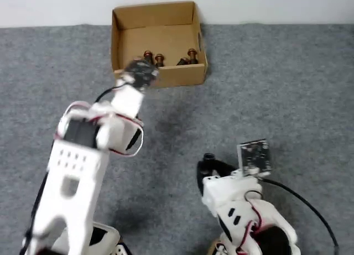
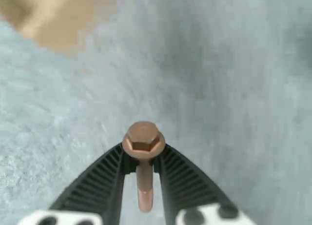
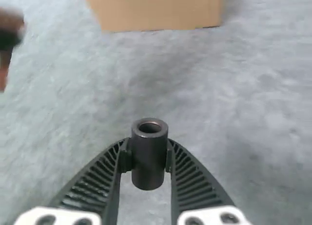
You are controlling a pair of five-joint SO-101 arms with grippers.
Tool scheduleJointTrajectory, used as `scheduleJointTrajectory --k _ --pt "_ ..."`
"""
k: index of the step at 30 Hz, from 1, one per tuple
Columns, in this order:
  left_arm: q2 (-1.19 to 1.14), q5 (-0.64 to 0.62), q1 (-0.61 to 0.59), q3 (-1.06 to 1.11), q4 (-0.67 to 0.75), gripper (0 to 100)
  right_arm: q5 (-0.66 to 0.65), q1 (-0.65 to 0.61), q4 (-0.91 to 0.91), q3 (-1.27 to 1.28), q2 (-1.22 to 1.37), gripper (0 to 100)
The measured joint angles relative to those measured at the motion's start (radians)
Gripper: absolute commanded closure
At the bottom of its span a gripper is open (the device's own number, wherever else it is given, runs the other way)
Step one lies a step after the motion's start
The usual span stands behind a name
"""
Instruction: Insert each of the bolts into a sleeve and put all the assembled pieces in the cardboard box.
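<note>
Left gripper (image 2: 143, 153) grips a copper bolt (image 2: 143, 139) just under its head, near the cardboard box (image 1: 157, 14). Right gripper (image 3: 148, 148) clasps an upright dark sleeve (image 3: 149, 156). Assembled pieces (image 1: 159, 59) sit in the box; this pair is not yet joined.

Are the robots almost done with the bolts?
A few finished-looking pieces already lie in the cardboard box. Right now the left hand holds a bolt and the right hand holds a sleeve. Left to do: join them and box that piece.
</note>
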State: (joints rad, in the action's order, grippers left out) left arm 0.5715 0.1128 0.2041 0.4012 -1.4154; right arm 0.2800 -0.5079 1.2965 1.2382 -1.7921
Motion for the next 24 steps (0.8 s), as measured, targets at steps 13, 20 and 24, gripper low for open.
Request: scheduleJointTrajectory --k 13,20,24 --pt "0.548 -0.471 0.006 0.474 0.427 100 -0.146 -0.212 -0.307 0.209 -0.009 99.1" --pt "0.838 -0.534 0.13 0.626 0.473 100 -0.222 -0.338 -0.437 0.255 -0.009 99.1" --pt "0.956 -0.611 0.196 0.692 0.473 100 -0.292 -0.354 -0.496 0.275 -0.009 99.1"
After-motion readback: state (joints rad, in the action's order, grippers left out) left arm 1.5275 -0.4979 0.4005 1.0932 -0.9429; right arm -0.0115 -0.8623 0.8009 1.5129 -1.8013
